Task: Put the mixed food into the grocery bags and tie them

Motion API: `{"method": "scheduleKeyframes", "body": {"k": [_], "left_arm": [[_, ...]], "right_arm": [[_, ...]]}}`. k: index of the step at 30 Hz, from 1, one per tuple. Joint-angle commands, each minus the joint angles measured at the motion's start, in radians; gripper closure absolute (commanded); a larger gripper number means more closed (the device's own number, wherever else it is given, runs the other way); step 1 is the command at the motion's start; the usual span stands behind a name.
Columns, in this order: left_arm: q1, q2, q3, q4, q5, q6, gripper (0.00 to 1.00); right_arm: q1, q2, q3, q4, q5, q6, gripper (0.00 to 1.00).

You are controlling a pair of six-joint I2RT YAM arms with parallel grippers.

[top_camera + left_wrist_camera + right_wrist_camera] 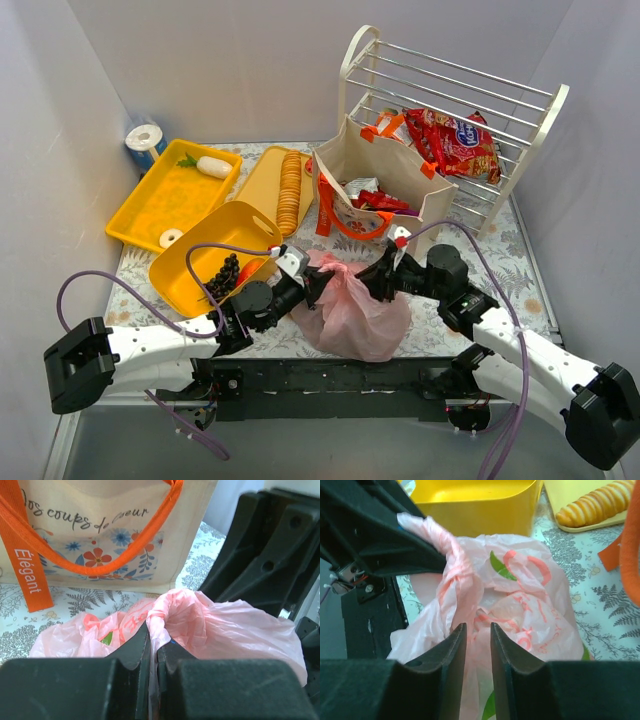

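Before the tote [390,160], pink bag [355,315] is held neck up

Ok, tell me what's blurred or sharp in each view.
Top external: evenly lit, sharp, pink bag clear. Left wrist: left gripper blurred up close, tote print readable. Right wrist: right gripper soft, orange strap smeared at the edge.

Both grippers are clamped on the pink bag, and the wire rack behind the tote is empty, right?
Not quite: the wire rack isn't empty; the top view shows a red snack packet lying on it. Only the left gripper clamps the pink bag, and the rack stands behind the tote.
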Motion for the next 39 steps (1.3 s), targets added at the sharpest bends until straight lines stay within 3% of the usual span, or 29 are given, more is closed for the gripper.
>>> {"method": "scheduleKeyframes", "body": {"k": [1,2,6,11,14,18,27,33,39], "left_arm": [[-0.004,-0.036,0.016,-0.053,0.019,0.010,1.00],[-0.004,-0.039,0.019,-0.067,0.019,0.011,1.00],[-0.004,-0.035,0.027,-0.083,0.027,0.018,1.00],[-0.004,0.002,0.066,-0.093,-0.010,-0.004,1.00],[-0.004,0.022,0.090,-0.104,-0.014,-0.028,1.00],[-0.004,0.042,0.120,-0.141,-0.007,-0.059,1.00],[-0.003,0.070,0.174,-0.244,-0.046,-0.123,1.00],[-0.004,0.090,0.220,-0.311,-0.057,-0.151,1.00],[-0.004,0.111,0.246,-0.327,-0.048,-0.177,1.00]], "right_arm": [[-0.005,-0.042,0.147,-0.137,0.058,0.005,0.61],[-0.005,-0.051,0.169,-0.192,0.064,-0.002,0.50],[-0.003,-0.077,0.258,-0.318,0.096,-0.030,0.36],[0.041,-0.068,0.255,-0.398,0.180,-0.004,0.35],[0.139,-0.074,0.221,-0.389,0.309,0.028,0.35],[0.346,-0.079,0.209,-0.397,0.669,0.063,0.34],[0.595,0.011,0.252,-0.430,1.261,0.093,0.35],[0.701,0.156,0.330,-0.456,1.474,0.090,0.32],[0.713,0.261,0.336,-0.438,1.517,0.131,0.30]]}}
